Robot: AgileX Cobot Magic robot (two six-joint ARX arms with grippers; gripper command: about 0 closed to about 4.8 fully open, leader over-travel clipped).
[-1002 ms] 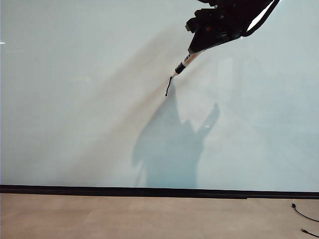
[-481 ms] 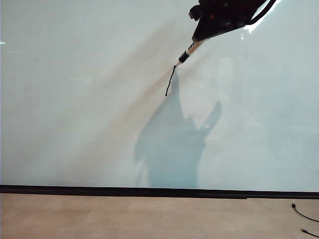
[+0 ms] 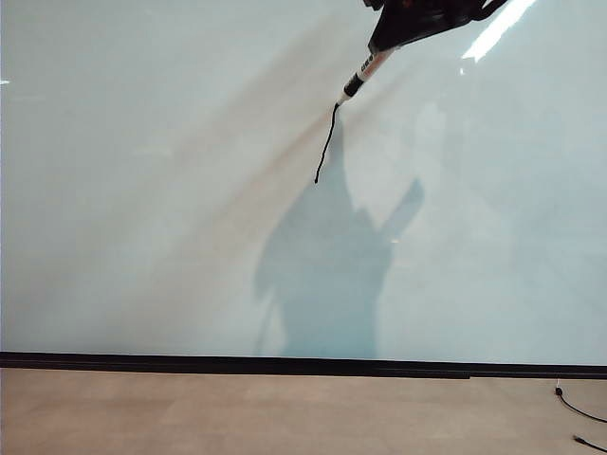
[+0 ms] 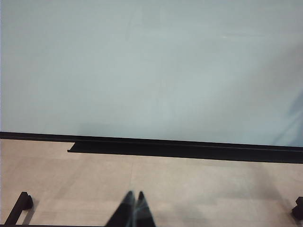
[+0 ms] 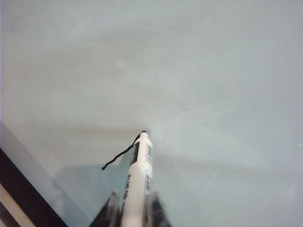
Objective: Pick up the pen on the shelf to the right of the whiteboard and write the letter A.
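My right gripper reaches in from the top right of the exterior view, shut on the pen, a slim white marker with a black band. The pen's tip touches the whiteboard at the upper end of a thin black slanted stroke. The right wrist view shows the pen between the fingers of the right gripper, its tip at the end of the stroke. My left gripper hangs shut and empty over the floor, well short of the whiteboard. No finished letter A shows, only this one stroke.
The board's black bottom edge runs across above a beige floor. A black cable lies at the lower right. A black ledge sits under the board in the left wrist view. The arm's shadow falls on the board.
The right gripper with the pen has moved up and to the right along the board, and the black stroke has grown longer behind the tip. The left gripper's earlier state is not shown.
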